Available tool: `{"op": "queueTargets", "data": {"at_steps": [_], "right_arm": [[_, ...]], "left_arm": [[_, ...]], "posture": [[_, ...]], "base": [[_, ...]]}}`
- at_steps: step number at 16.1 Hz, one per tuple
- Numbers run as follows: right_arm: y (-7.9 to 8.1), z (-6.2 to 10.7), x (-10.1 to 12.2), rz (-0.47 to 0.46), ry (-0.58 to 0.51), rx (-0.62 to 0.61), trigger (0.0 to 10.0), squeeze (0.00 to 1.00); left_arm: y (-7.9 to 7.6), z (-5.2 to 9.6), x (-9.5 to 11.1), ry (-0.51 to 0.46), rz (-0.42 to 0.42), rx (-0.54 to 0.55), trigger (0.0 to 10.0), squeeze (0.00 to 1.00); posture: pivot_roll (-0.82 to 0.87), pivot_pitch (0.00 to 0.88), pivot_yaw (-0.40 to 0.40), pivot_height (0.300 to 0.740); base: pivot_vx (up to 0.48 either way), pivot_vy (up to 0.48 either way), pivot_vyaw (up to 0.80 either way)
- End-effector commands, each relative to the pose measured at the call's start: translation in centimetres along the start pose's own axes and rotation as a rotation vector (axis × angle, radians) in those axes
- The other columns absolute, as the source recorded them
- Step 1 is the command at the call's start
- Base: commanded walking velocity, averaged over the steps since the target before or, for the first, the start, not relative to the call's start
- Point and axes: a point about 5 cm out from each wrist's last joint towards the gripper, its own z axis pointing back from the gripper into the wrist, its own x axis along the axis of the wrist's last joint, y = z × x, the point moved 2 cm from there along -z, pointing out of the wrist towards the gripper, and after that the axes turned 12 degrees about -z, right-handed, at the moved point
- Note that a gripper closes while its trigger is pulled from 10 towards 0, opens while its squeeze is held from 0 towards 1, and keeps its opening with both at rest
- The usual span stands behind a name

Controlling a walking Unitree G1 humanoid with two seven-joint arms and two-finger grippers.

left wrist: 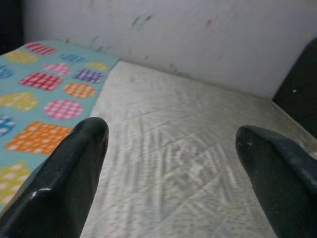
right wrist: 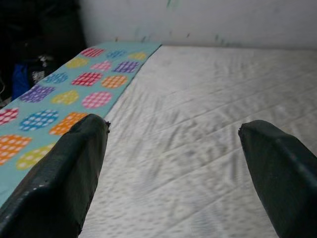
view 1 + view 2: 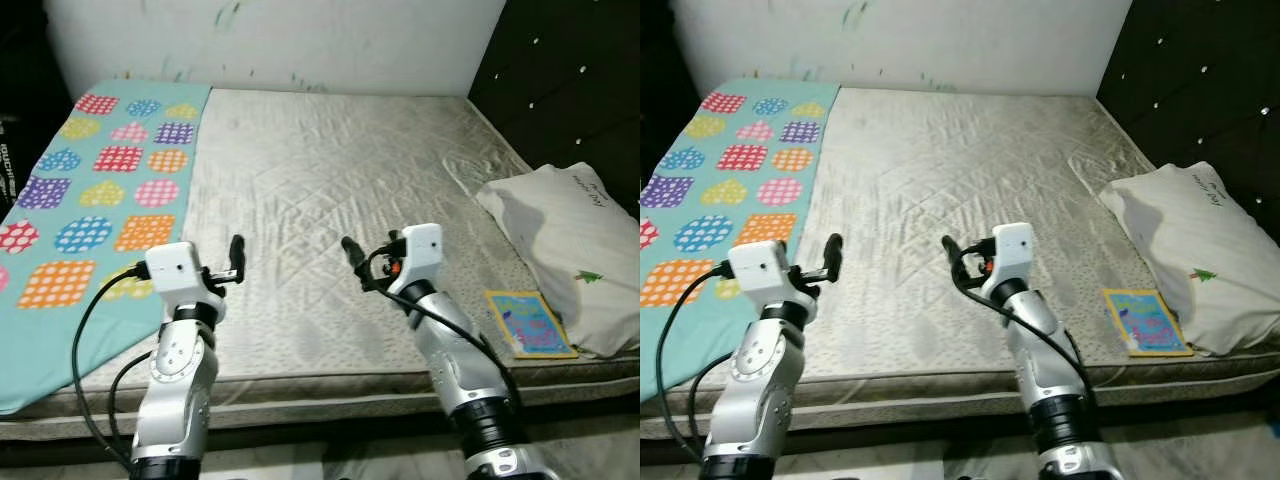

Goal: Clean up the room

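A bare grey quilted mattress lies in front of me. A teal blanket with colourful dotted patches covers its left strip. At the right edge rests a white pillow, and a colourful picture book lies flat just in front of it. My left gripper hovers over the mattress front beside the blanket edge, fingers wide apart and holding nothing. My right gripper hangs over the middle front of the mattress, a good way left of the book, also open and holding nothing.
A white scuffed wall stands behind the bed. A dark padded headboard runs along the right side. Dark clutter sits on the floor beyond the blanket side. The mattress front edge is close below my arms.
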Motion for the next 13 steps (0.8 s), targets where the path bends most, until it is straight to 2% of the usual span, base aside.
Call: {"op": "queueTargets", "data": {"at_steps": [1,13], "right_arm": [[0.16,-0.14,0.13,0.005,0.0,0.004,10.0,0.0],[0.18,-0.13,-0.12,0.013,0.017,0.012,10.0,0.0]], "left_arm": [[0.02,-0.06,0.23,-0.006,-0.005,0.001,10.0,0.0],[0.2,0.02,0.34,-0.015,0.011,0.011,10.0,0.0]], "posture": [[0.05,0.068,-0.06,0.74],[0.05,0.074,-0.063,0.74]], "base": [[0.0,0.48,0.0],[0.0,0.47,0.0]]}}
